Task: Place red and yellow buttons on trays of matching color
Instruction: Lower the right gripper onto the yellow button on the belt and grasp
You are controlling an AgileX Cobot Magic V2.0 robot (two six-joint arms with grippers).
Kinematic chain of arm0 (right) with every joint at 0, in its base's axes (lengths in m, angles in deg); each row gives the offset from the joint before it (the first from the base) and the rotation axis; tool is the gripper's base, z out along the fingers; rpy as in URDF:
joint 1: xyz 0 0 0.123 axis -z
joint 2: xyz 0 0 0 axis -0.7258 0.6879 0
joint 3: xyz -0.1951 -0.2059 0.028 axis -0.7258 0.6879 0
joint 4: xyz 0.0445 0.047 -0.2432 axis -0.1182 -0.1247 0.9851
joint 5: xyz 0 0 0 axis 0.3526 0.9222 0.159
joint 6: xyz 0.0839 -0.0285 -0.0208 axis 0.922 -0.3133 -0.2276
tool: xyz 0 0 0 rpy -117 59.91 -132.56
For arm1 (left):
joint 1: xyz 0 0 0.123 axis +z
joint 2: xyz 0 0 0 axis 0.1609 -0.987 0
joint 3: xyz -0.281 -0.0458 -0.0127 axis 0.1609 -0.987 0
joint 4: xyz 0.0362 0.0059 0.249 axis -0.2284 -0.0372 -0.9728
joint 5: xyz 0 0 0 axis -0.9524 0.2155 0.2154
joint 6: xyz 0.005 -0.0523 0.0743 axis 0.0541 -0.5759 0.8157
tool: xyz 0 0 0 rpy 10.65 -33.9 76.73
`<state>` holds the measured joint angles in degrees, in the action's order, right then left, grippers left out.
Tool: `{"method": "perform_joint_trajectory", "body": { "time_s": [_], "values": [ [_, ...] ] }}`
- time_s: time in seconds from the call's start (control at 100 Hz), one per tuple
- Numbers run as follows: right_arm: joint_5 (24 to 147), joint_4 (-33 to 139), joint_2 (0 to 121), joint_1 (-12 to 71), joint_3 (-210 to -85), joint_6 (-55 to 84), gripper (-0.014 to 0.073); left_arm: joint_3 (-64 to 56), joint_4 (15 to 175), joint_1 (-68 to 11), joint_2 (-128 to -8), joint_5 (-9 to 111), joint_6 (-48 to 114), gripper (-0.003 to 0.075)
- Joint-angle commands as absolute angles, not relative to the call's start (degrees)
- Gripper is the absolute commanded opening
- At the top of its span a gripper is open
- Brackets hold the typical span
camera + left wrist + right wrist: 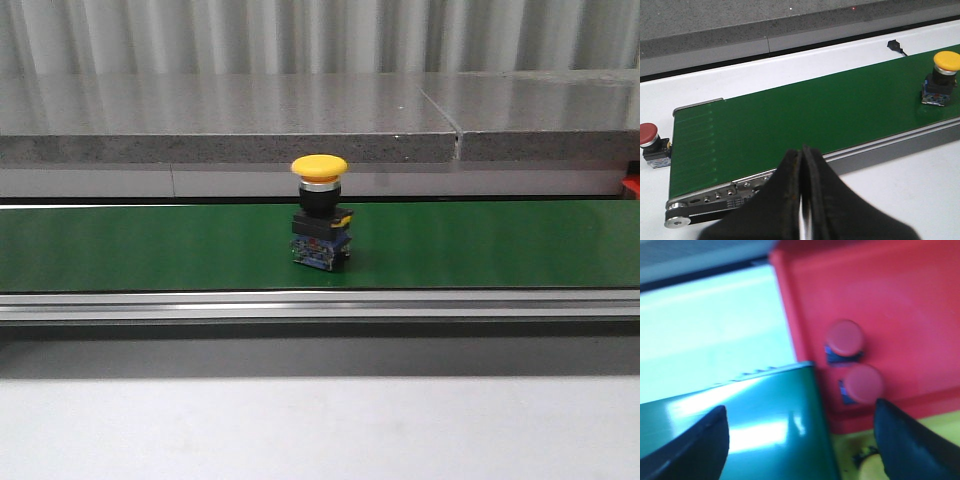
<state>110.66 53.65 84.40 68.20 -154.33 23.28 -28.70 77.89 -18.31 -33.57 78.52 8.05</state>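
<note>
The belt point(150, 245) is the biggest thing here, a green conveyor running across in front of me, and it is what brings the buttons to me, so both arms wait off its ends and neither shows in the front view. The red tray point(900, 300) sits just past one belt end under my right wrist, up against the belt edge so a picked button has a short way to go; it already holds two red buttons point(845, 337) side by side, caps up, touching or nearly so. A strip of yellow point(935, 435) shows next to the red tray, probably the yellow tray, but it is blurred and I cannot be sure. My right gripper point(800, 440) has its fingers spread wide with nothing between them, hanging over the belt end by the tray, ready to take what arrives, I judge. My left gripper point(801, 200) has its fingers pressed together, empty, parked near the other belt end. The yellow button point(320, 210) stands upright in the middle of the belt, cap on top of its contact block, a stable pose for a grab from above. Another red button point(651, 142) rests off the belt on the white table point(900, 200) just beside the left end. Yellow looks like the next one to be handled.
</note>
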Motion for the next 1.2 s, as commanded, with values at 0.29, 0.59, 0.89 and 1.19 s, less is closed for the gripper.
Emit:
{"method": "perform_joint_trajectory", "body": {
  "time_s": [0.29,0.59,0.89,1.19],
  "values": [
    [118.9,52.3,75.0,53.5,-155.7,22.7,0.0646,-27.0,78.7,-18.7,-34.0,74.8,7.9,-0.0021],
    [125.6,50.6,76.1,42.8,-155.7,22.5,0.0645,-27.0,78.7,-18.7,-34.0,74.8,7.9,-0.0021],
    [127.5,50.6,82.6,33.0,-155.8,17.7,0.0645,-27.0,78.7,-18.7,-34.0,74.8,7.9,-0.0021],
    [124.0,50.6,88.2,28.2,-155.9,7.1,0.0645,-27.0,78.7,-18.7,-34.0,74.8,7.9,-0.0021]
  ]
}}
